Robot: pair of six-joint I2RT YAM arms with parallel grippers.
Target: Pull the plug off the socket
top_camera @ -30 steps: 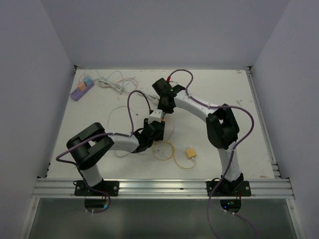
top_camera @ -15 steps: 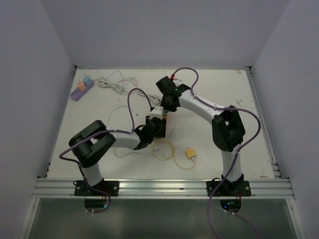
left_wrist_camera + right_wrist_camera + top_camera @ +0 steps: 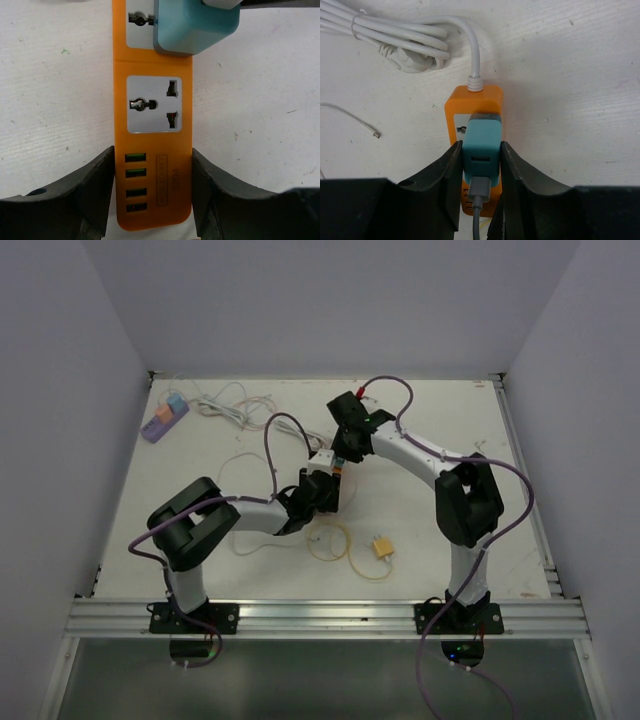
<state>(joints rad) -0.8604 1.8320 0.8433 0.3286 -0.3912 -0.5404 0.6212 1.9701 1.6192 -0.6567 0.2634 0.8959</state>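
Now: L tool [image 3: 152, 172] & R tool [image 3: 480, 162] both clamped

L tool is closed on the orange socket strip [image 3: 152, 75] at its USB end, strip tilted up from table [image 3: 260, 100]. R tool grips teal plug [image 3: 481, 142] by its sides. Plug sits over the outlet nearest the white cord [image 3: 476, 55].

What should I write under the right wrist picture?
Right hand grips the teal plug sitting on the orange power strip.
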